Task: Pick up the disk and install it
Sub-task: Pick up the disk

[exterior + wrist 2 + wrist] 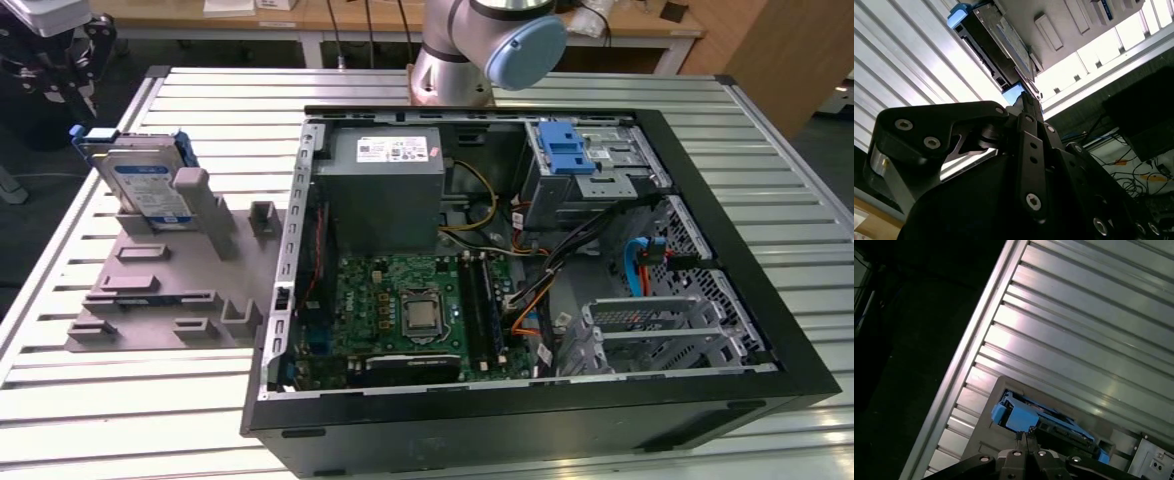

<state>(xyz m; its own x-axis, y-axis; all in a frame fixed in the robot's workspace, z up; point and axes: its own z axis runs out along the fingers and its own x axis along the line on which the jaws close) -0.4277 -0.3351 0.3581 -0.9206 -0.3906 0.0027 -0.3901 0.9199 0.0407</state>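
In both wrist views the jaws are closed tip to tip and hold nothing. The disk (1016, 416) sits just ahead of their tips, and I cannot tell whether they touch it. The disk stands on edge in a grey holder (174, 290) on the slatted desk (80, 400), and the open computer case (534, 425) lies beyond the holder, farther from the jaws.

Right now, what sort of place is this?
Probably a robotics lab or a test bench for computer assembly. A robot arm stands at the far edge of a slatted metal table, an open computer case lies on it, and a disk sits upright in a grey holder beside the case.
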